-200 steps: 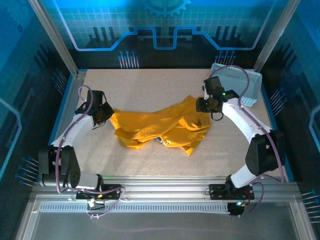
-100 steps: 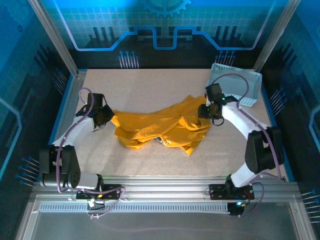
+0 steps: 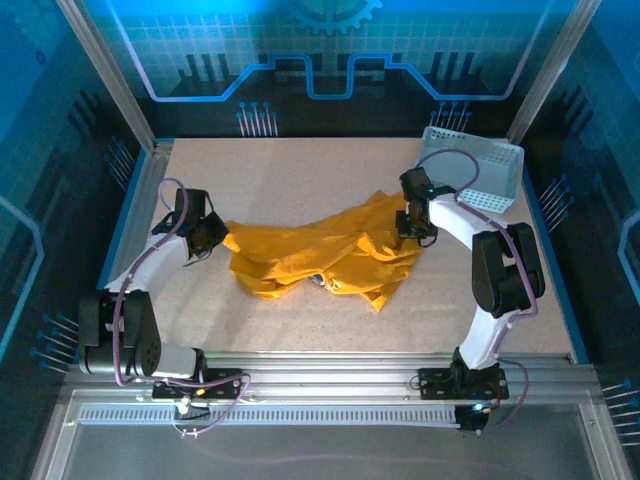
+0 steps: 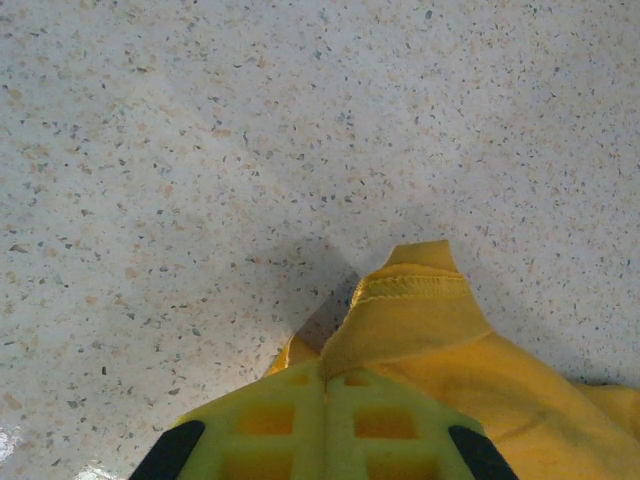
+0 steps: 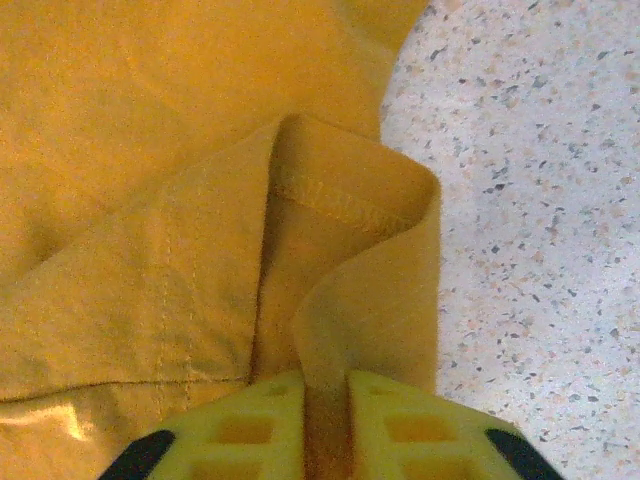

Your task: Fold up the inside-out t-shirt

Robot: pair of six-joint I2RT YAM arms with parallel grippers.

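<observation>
1. Your right gripper (image 5: 325, 388) is closing on a hemmed fold of the inside-out t-shirt (image 3: 310, 255). The left gripper (image 4: 325, 378) is pinching the shirt's left hem tip.
2. Over the last second the right gripper has drawn nearer and slightly left, away from the basket (image 3: 478, 172). The left has held.
3. The shirt lies crumpled mid-table, so spreading likely comes next.

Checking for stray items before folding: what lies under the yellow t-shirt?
Speckled table shows all around the t-shirt and beneath its pinched corner in the left wrist view. Anything under the crumpled middle is hidden by fabric.
</observation>
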